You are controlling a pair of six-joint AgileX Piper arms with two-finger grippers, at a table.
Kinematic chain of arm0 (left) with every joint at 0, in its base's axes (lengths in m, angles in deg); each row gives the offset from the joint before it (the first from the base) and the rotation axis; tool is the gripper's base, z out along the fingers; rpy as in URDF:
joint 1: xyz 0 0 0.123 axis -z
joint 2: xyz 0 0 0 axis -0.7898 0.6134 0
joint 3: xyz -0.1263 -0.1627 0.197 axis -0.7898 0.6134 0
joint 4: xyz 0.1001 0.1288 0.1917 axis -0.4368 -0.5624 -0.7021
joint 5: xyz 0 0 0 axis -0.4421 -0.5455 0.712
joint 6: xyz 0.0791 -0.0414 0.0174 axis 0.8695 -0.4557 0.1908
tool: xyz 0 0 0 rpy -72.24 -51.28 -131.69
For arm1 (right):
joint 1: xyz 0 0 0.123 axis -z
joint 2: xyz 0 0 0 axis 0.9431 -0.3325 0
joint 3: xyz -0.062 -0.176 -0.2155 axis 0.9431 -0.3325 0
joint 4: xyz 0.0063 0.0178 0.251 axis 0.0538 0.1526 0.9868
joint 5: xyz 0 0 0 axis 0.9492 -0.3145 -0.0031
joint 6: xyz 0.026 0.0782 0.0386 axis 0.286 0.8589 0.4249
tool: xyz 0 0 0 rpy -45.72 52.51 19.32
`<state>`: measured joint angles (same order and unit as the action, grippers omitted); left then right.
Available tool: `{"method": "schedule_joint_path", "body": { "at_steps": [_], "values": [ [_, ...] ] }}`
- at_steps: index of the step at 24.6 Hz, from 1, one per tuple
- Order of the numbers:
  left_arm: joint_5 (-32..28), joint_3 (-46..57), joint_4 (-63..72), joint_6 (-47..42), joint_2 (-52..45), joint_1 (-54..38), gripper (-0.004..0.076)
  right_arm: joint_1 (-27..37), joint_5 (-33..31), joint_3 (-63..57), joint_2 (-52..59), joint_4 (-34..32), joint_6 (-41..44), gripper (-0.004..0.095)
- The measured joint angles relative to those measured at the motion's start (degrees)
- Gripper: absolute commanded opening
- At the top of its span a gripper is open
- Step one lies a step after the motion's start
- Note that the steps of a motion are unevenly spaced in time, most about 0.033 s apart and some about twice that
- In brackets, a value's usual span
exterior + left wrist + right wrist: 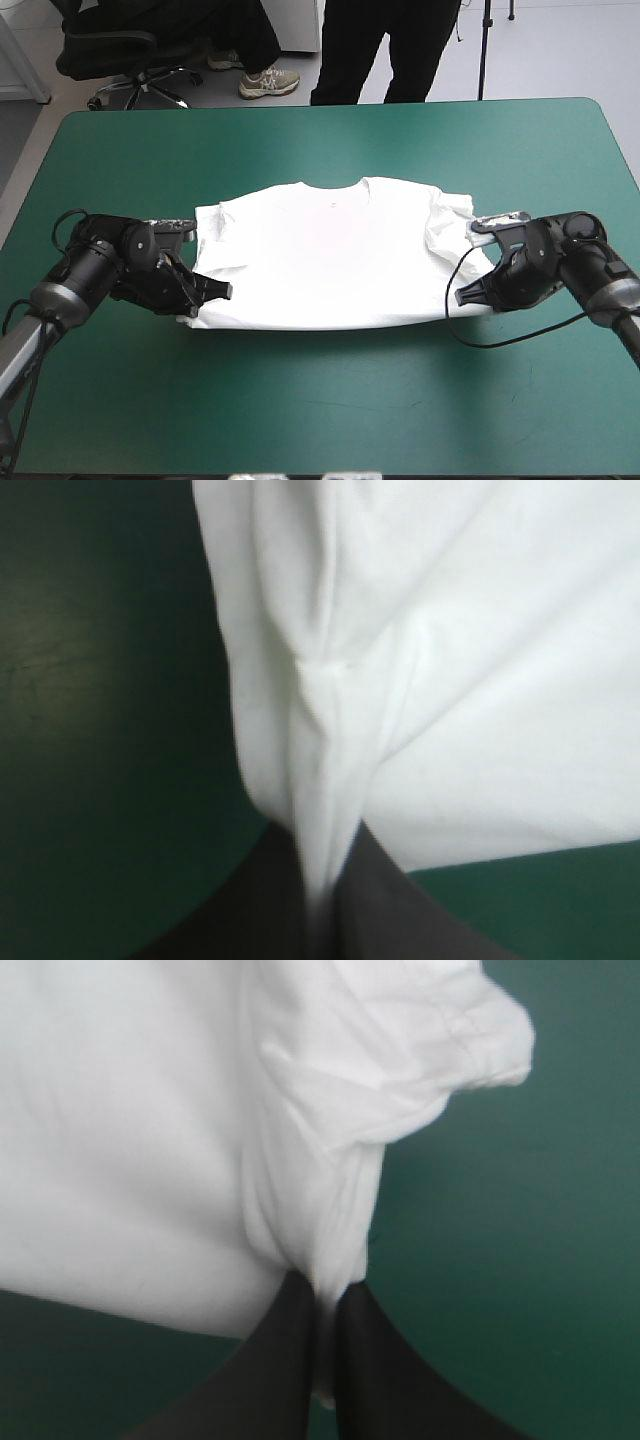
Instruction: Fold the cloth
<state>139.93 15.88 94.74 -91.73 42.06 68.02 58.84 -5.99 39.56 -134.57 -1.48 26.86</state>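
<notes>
The white T-shirt [330,255] lies across the middle of the teal-green table, collar toward the far edge, its lower part folded up under or over so it looks short. My left gripper [205,292] is at the shirt's near-left corner, shut on the T-shirt; in the left wrist view a pinched ridge of cloth [320,780] runs down between the black fingers [262,900]. My right gripper [470,292] is at the near-right corner, shut on the T-shirt [300,1160], with a bunched sleeve [470,1050] ahead of it.
Bare teal-green cover [330,420] stretches between the shirt and the table's near edge, and more [330,140] lies beyond the collar.
</notes>
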Motion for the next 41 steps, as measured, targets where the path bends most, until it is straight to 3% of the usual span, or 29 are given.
{"method": "schedule_joint_path", "body": {
  "at_steps": [7, 15, 17, 21, 23, 26, 28, 32, 36, 41],
  "values": [
    [-0.9, -6.4, 0.0, -2.3, -2.8, 0.0, -0.0017, 0.0, 0.9, 9.7, 1.4, 0.0, 2.1, -0.0018],
    [-21.6, -13.1, -1.8, -5.3, 4.5, -4.7, -0.0017, 0.7, 15.5, 23.5, -10.6, -5.2, 7.6, -0.0018],
    [-28.1, -14.7, -1.7, -5.5, 9.3, -6.3, -0.0017, 2.9, 17.7, 28.7, -17.6, -3.5, 8.3, -0.0018],
    [-33.7, -15.4, -1.6, -5.7, 17.8, -6.3, -0.0017, 4.6, 18.3, 33.7, -27.6, 0.8, 6.3, -0.0016],
    [-35.5, -15.4, -1.6, -5.7, 21.5, -6.4, -0.0015, 4.7, 18.7, 34.2, -31.0, 3.7, 3.7, 0.0034],
    [-35.9, -15.4, -1.6, -5.7, 24.5, -6.5, 0.0013, 4.7, 18.2, 34.2, -33.4, 6.0, 0.6, 0.0206],
    [-35.0, -15.5, -1.4, -5.2, 26.0, -6.6, 0.0062, 4.7, 17.2, 34.2, -34.3, 6.8, -0.7, 0.0376],
    [-29.2, -16.7, -1.6, -2.5, 27.0, -6.6, 0.0239, 4.8, 14.5, 34.3, -33.9, 7.5, -1.6, 0.0643],
    [-21.0, -20.4, -1.9, 0.2, 26.3, -6.6, 0.0419, 4.8, 10.6, 34.8, -30.4, 6.6, -1.8, 0.0671],
    [-12.9, -25.6, -1.7, 1.5, 22.0, -6.6, 0.0431, 4.8, 6.0, 35.1, -21.6, 1.1, -1.9, 0.0671]
  ]
}}
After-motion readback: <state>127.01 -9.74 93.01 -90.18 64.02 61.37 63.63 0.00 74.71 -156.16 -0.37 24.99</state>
